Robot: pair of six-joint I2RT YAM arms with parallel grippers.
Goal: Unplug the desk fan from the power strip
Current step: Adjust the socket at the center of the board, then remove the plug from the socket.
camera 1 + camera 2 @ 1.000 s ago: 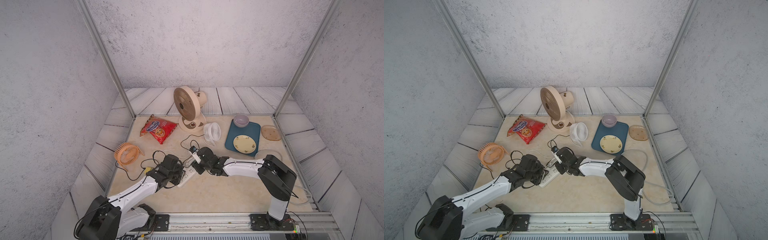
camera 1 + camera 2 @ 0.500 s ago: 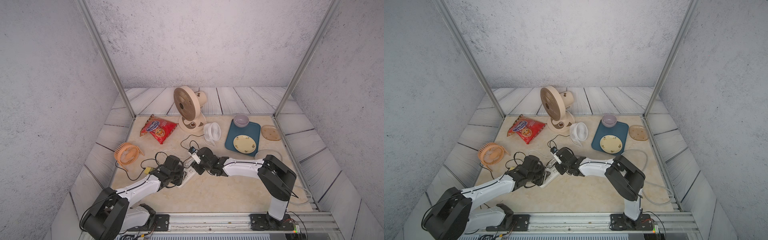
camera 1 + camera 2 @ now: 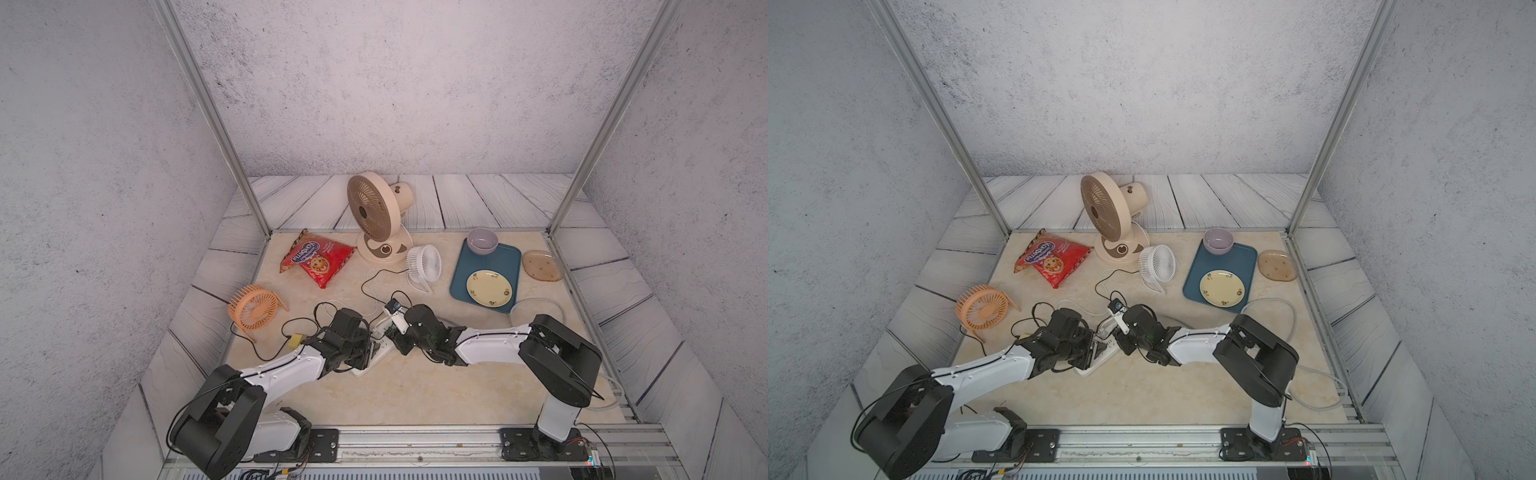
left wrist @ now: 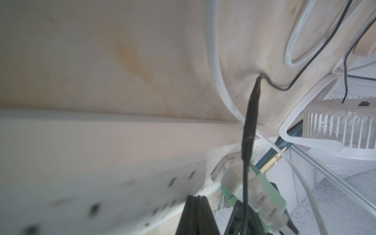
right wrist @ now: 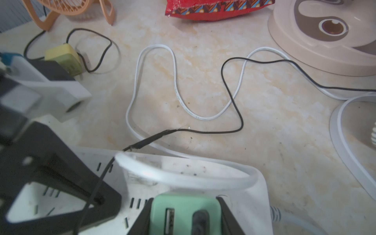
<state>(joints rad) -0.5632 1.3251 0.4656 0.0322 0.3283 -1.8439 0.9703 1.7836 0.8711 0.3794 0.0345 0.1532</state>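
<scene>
white plastic power strip (image 5: 254, 207), rounded corner

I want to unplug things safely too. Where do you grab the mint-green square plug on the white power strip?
Pinch the mint-green square plastic plug by its two flat sides, coming at the face turned away from the long flat white plastic power strip. That face holds a port and a black lead, leaving the sides free. The right tool flanks it so.
</scene>
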